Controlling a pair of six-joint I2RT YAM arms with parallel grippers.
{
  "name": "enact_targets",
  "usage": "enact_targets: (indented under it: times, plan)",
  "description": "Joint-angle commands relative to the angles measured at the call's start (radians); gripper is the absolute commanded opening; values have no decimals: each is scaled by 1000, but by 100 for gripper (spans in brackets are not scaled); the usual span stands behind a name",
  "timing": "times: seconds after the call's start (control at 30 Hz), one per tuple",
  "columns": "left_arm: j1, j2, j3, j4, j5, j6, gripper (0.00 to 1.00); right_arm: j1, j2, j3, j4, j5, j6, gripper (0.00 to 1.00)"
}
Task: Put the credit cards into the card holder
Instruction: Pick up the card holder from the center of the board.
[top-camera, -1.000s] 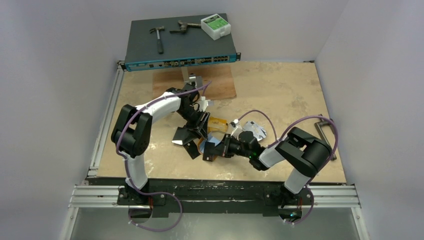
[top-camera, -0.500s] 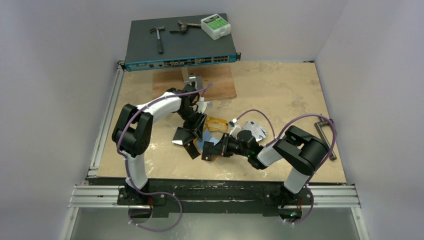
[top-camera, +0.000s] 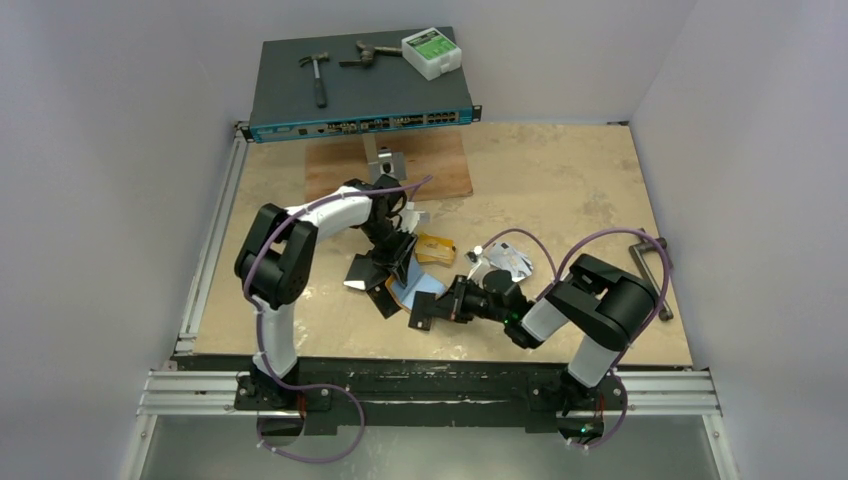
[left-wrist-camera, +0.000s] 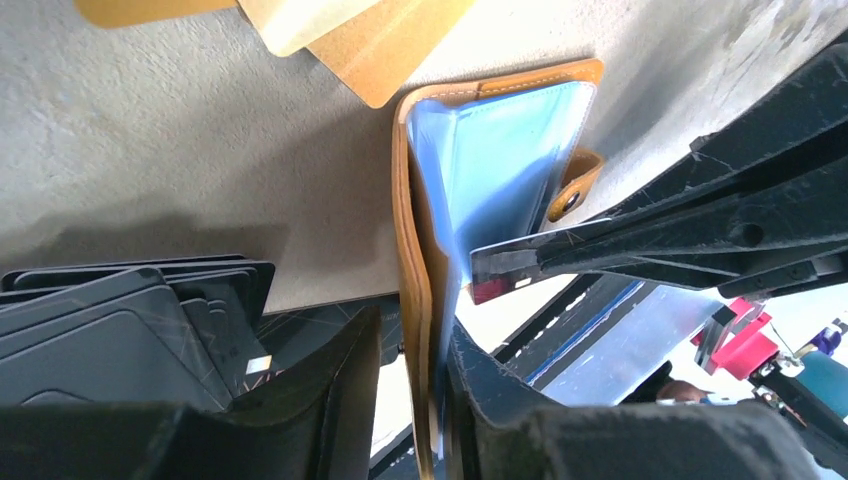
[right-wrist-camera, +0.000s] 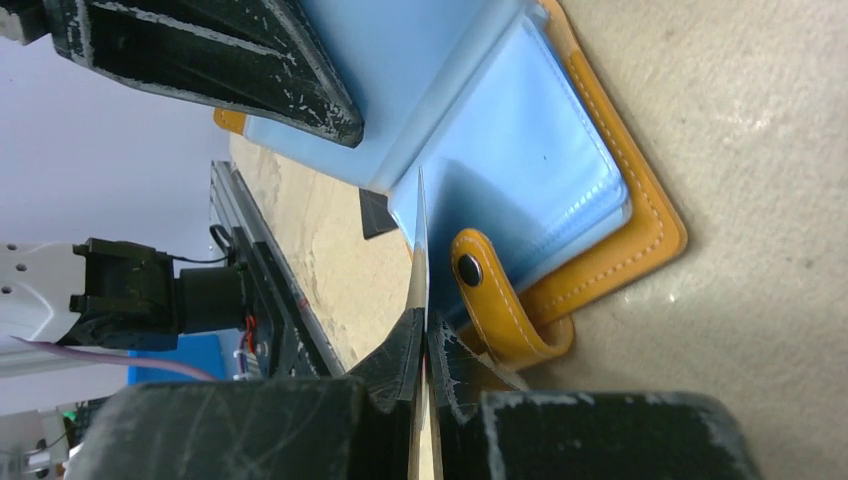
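The card holder (top-camera: 420, 287) lies unfolded in mid-table, orange outside with blue sleeves (left-wrist-camera: 500, 130). One cover stands on edge between the jaws of my left gripper (left-wrist-camera: 415, 400). That cover rests against the right finger, and a gap shows at the left finger. My right gripper (right-wrist-camera: 425, 350) is shut on a thin dark credit card (right-wrist-camera: 420, 260), seen edge-on. The card's tip meets the blue sleeves beside the snap tab (right-wrist-camera: 490, 300). Black cards (top-camera: 362, 272) lie left of the holder, orange-gold ones (top-camera: 436, 248) behind it and silvery-white ones (top-camera: 512, 262) to its right.
A network switch (top-camera: 360, 95) at the back carries a hammer (top-camera: 316, 72) and a white box (top-camera: 432, 52). A brown board (top-camera: 400, 165) lies in front of it. A metal bracket (top-camera: 650, 265) sits near the right edge.
My left jaws have narrowed around the holder's cover. The right gripper has shifted a little toward the near edge with its card still against the sleeves.
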Motion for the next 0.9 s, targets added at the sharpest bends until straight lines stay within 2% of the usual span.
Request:
enact_targets:
  times: [0.0,0.13,0.3,0.37,0.47,0.67,0.77,0.87]
  plan:
    - [-10,31,49,-35,5,-12,27,-4,9,-34,86,-3,15,0]
    - [-9,34,57,-42,12,-10,22,-4,44,-42,122,-10,25,0]
    - [-10,15,60,-41,46,-4,7,-4,62,-79,190,-8,45,0]
    - [-7,2,67,-48,90,-7,0,-5,37,-90,189,-3,45,0]
    - [-5,-8,141,-123,218,9,0,-8,-39,-108,175,-2,43,0]
    - [-5,-134,239,-203,331,41,0,-11,-368,-123,21,43,-38,0]
    - [3,-184,355,-275,419,55,0,-12,-639,-108,-165,102,-113,0]
    - [5,-259,425,-282,490,43,0,-12,-933,-38,-427,177,-228,0]
